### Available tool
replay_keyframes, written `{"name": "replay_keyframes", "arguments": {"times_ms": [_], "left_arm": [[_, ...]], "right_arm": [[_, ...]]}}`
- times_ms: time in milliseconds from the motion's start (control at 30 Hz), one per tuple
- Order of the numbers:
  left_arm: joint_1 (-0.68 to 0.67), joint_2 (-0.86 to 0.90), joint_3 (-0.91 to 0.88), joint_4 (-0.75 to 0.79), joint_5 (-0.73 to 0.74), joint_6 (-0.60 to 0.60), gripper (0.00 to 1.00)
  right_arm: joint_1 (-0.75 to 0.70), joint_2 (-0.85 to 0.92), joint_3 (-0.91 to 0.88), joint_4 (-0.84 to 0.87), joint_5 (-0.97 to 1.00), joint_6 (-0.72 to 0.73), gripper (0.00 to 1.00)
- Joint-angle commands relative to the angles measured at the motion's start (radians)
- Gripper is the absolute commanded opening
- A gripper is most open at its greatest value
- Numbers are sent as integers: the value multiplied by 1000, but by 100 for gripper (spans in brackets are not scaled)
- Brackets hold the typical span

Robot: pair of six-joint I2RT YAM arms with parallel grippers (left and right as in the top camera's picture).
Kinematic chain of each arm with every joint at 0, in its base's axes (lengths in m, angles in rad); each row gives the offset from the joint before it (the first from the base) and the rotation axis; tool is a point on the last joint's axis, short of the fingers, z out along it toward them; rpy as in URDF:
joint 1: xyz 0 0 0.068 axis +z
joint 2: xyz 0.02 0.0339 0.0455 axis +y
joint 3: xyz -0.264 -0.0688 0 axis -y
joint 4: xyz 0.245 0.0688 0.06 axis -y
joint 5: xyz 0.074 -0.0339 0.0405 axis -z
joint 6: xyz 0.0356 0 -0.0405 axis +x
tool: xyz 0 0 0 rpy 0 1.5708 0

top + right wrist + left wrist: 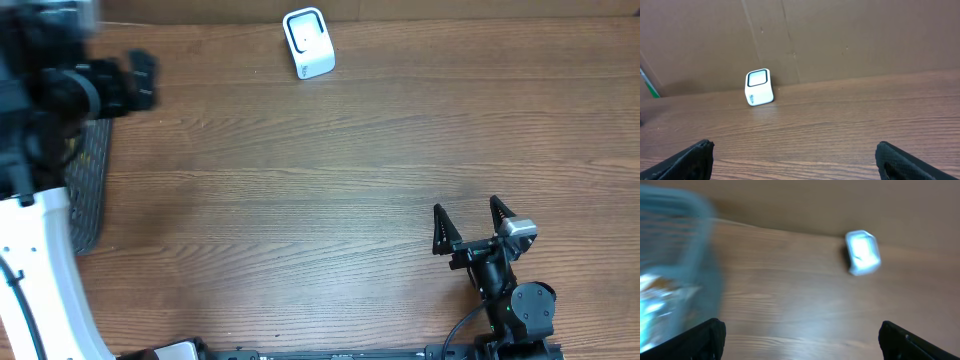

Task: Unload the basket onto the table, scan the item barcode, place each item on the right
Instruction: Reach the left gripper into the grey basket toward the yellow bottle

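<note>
The white barcode scanner (308, 42) stands at the table's far edge, its window also visible in the left wrist view (863, 252) and the right wrist view (759, 87). My left gripper (140, 80) hovers, blurred, at the far left above a dark mesh basket (90, 185). Its jaws are open (802, 347) with only wood between them. In the basket (675, 255) lies something pale and blurred (655, 300); no barcode shows. My right gripper (468, 225) rests low at the front right, open and empty (800, 160), facing the scanner.
A brown cardboard wall (840, 35) runs behind the scanner along the back of the wooden table (330, 190). A green strip (650, 82) shows at the left edge of the right wrist view. The white left forearm crosses the front left corner.
</note>
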Motion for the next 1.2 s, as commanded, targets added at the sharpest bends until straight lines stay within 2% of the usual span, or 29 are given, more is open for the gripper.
{"name": "replay_keyframes", "arguments": {"times_ms": [0, 167, 333, 633, 1167], "left_arm": [[130, 6, 21, 14, -55, -59, 100], [312, 55, 21, 65, -39, -92, 100], [403, 141, 21, 81, -39, -92, 100], [414, 333, 21, 119, -39, -79, 100], [413, 530, 21, 185, -39, -8, 100]], "right_arm": [[-5, -8, -10, 3, 5, 4, 100], [-5, -8, -10, 3, 5, 4, 100], [-5, -8, -10, 2, 5, 4, 100], [-5, -8, -10, 3, 5, 4, 100], [-5, -8, -10, 3, 5, 4, 100]]}}
